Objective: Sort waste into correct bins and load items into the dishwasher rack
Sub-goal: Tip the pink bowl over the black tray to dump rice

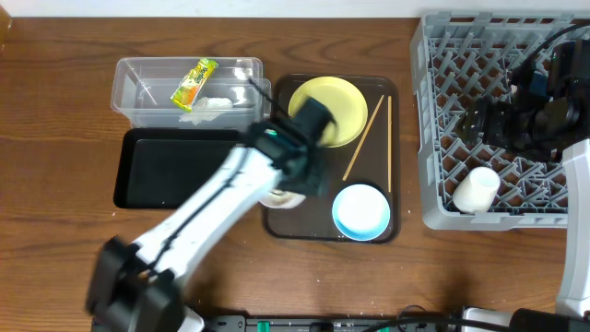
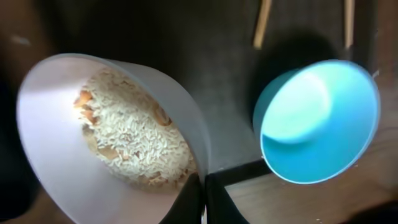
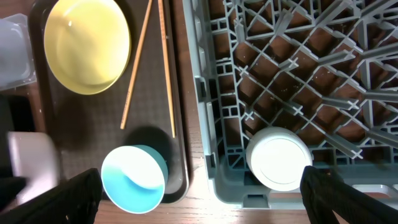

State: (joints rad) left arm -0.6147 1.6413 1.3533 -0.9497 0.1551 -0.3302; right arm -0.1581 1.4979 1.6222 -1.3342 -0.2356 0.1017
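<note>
My left gripper (image 2: 203, 198) is shut on the rim of the pinkish-white bowl (image 2: 56, 143), which holds white rice grains (image 2: 134, 134) and is held up over the dark brown tray's left front (image 1: 281, 196). The light blue bowl (image 1: 360, 210) (image 2: 317, 121) sits to its right. The yellow plate (image 1: 327, 109) and two chopsticks (image 1: 367, 134) lie on the same tray. The clear tub (image 1: 138, 78) holds the green-and-yellow wrapper (image 1: 194, 81) and a white scrap (image 1: 207, 103). My right gripper (image 3: 205, 196) is open above the grey rack (image 1: 442, 138), where the white cup (image 1: 477, 189) (image 3: 278, 158) rests.
The black shallow tray (image 1: 175, 171) lies in front of the clear tub, left of the dark brown serving tray (image 1: 396, 166). My left arm crosses over the black tray. The rack fills the table's right side.
</note>
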